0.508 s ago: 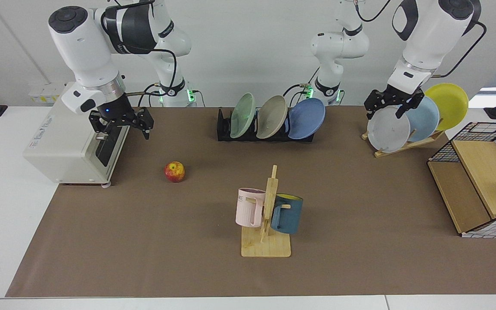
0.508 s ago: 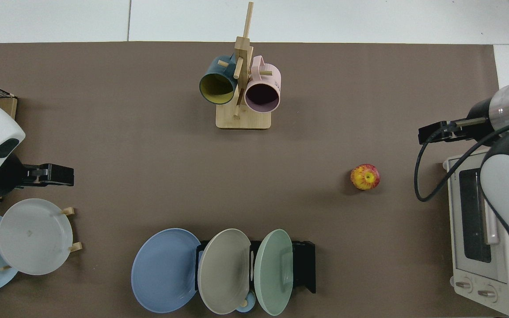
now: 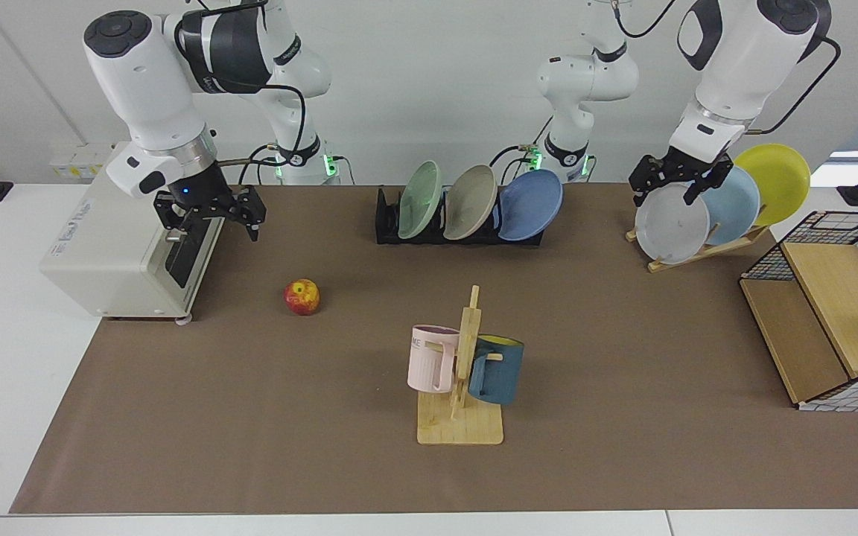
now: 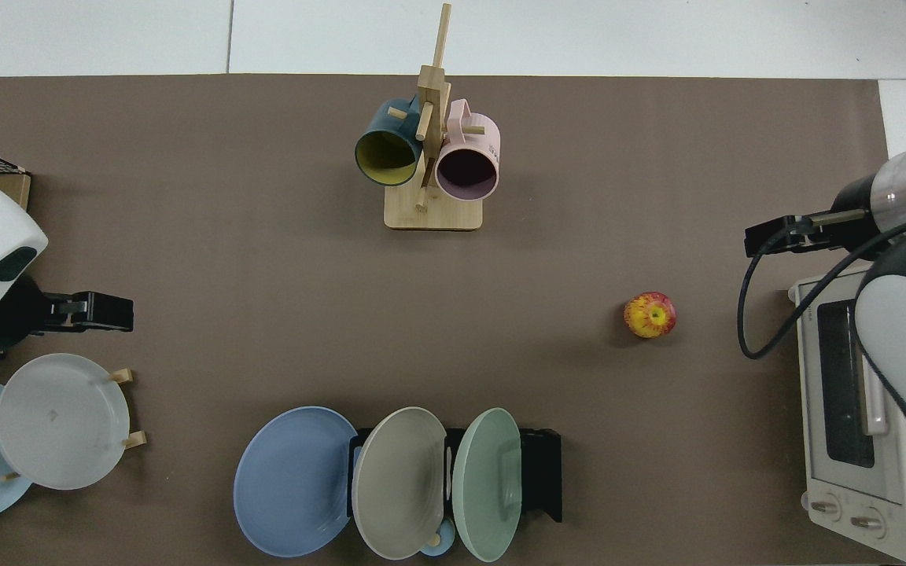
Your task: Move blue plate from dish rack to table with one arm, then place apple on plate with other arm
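Three plates lean in the dish rack (image 3: 459,223); the blue plate (image 3: 530,205) is outermost. One apple (image 3: 302,296) lies on open surface (image 3: 250,417). Left gripper (image 3: 671,183) and right gripper (image 3: 209,214) hover, jaws spread, empty.

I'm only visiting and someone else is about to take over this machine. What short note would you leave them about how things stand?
Left gripper: open, holding nothing, hovering in front of the wooden plate stand.
Right gripper: open, holding nothing, hovering by the toaster oven.
Blue plate: standing in the dish rack, at the end nearer the left arm.
Apple: on the table, near the right gripper.
Done: nothing yet.
Left: lift the plate onto the table, then put the apple on it with the other arm.
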`<state>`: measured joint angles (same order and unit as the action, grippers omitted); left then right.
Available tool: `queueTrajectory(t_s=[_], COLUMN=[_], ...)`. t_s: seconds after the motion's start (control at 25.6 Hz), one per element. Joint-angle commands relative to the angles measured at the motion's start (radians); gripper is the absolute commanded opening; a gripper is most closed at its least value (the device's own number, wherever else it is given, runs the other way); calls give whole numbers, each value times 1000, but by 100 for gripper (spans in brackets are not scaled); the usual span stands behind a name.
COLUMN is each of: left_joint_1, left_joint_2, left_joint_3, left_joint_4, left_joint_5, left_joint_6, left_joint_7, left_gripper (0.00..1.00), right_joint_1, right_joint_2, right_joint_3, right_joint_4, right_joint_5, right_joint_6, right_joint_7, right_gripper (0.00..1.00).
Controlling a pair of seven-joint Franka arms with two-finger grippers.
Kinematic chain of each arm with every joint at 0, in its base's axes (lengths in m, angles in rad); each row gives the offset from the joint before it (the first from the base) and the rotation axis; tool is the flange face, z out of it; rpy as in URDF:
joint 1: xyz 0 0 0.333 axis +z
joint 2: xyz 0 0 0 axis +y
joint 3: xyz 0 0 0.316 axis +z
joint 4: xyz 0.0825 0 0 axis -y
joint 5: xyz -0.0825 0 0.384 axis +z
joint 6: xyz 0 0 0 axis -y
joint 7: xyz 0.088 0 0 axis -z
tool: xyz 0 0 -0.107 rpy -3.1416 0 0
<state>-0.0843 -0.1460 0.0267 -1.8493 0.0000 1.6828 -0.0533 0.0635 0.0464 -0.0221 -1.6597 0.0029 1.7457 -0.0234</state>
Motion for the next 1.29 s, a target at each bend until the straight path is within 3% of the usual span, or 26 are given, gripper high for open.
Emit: queueTrajectory(t_s=[0.0,0.31,0.47,0.74,1.02,1.25], left_joint_1=[3,3,-15,-18,-18,-22], left_joint_2=[-15,-23,-33,-81,-78,-156], left_joint_3=[-4,-8,-24,-135,-287,-307], left_joint_4=[16,16,4,-79,-162,-281], left_joint_5=[-3,3,92,181,252,253], left_joint_6=[-8,-3,-2,1,37,63], left_joint_7=[3,3,-5,-112,-261,-267], left_gripper=[100,100,100,100,100,100], right_joint_1=[-11,-11,-11,-10,-2,35], right_joint_2=[-10,-10,-10,-13,-42,-52], right_joint_3=[8,8,8,8,10,21], right_joint_4=[-8,-8,-8,-11,-17,-92], right_joint_5=[11,11,11,9,8,9], right_joint_6=[14,14,14,-5,-17,34], right_joint_7=[17,17,17,19,25,48], right_gripper=[100,100,100,100,100,100])
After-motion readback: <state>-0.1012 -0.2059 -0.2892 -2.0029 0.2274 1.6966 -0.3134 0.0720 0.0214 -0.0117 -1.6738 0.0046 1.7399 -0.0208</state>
